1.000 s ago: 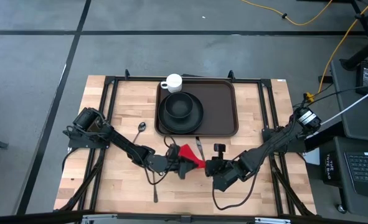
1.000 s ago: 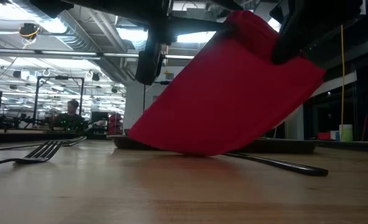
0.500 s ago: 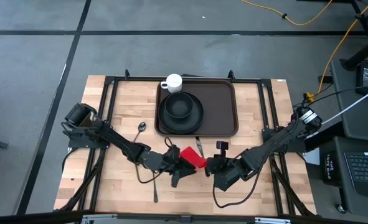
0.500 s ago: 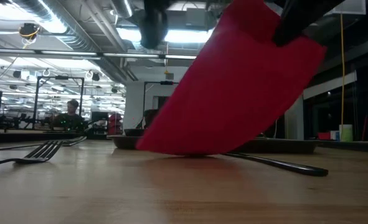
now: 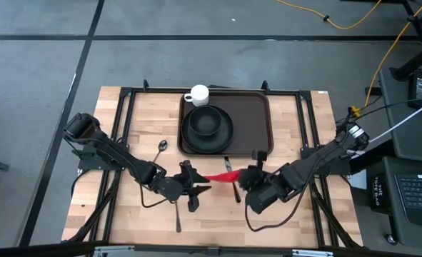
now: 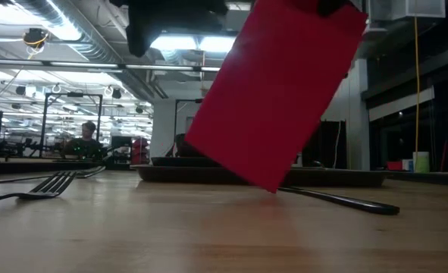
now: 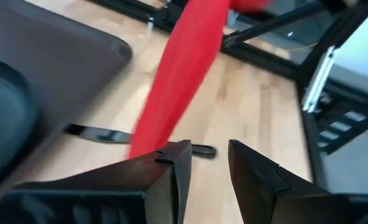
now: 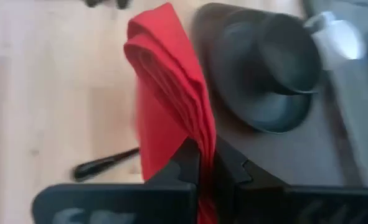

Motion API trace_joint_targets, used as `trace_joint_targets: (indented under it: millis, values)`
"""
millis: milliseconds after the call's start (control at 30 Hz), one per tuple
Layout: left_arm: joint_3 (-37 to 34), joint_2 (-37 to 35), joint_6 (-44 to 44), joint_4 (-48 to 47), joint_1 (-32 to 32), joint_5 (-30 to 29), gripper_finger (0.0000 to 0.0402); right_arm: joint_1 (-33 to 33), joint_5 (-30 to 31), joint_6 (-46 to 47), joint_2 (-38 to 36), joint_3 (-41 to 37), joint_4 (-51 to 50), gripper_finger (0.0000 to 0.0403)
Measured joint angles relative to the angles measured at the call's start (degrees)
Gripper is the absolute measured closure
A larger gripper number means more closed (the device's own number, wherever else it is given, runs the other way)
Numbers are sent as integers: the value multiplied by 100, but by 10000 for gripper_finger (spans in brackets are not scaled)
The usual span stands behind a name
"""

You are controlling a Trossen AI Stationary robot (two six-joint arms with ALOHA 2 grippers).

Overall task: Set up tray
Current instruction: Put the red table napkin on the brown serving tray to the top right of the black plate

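The red napkin (image 5: 219, 177) hangs folded from my right gripper (image 8: 203, 163), which is shut on it just in front of the dark brown tray (image 5: 257, 132). In the low view the napkin (image 6: 280, 91) hangs tilted, its lowest corner (image 6: 273, 189) close to the tabletop; I cannot tell whether it touches. My left gripper (image 7: 205, 155) stands open beside the napkin's left end, with nothing between its fingers. On the tray sits a black plate with a bowl (image 5: 208, 125). A white mug (image 5: 198, 94) stands at its far left corner. My right gripper pinches the napkin's upper folded edge (image 8: 196, 134) between its two fingers, with several layers showing at the fold. The fingers come slanting down from the table's right. The napkin hangs below them, tilted and slack.
A knife (image 5: 230, 171) lies under the napkin in front of the tray. A spoon (image 5: 161, 147) lies left of the tray, and a fork (image 6: 49, 186) lies near the front left. Black frame rails (image 5: 125, 128) run along both sides of the wooden tabletop.
My right gripper has risen with the napkin. The napkin's lower edge has come up off the table, so it now hangs by one corner downward. My left gripper has rolled and drawn away from the napkin toward the table's left.
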Motion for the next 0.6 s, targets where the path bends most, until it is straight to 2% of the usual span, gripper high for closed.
trace_joint_targets:
  millis: [267, 467, 600]
  values:
    - [-4, -340, 57, -1386, 164, -355, 304, -308, 165, -239, -384, 167, -642, 385]
    - [-4, -456, 579, -1764, 411, -733, 306, -716, 190, -586, -766, 87, -743, 385]
    - [-111, -460, 906, -1691, 691, -765, 315, -1089, 198, -879, -988, -143, -743, 385]
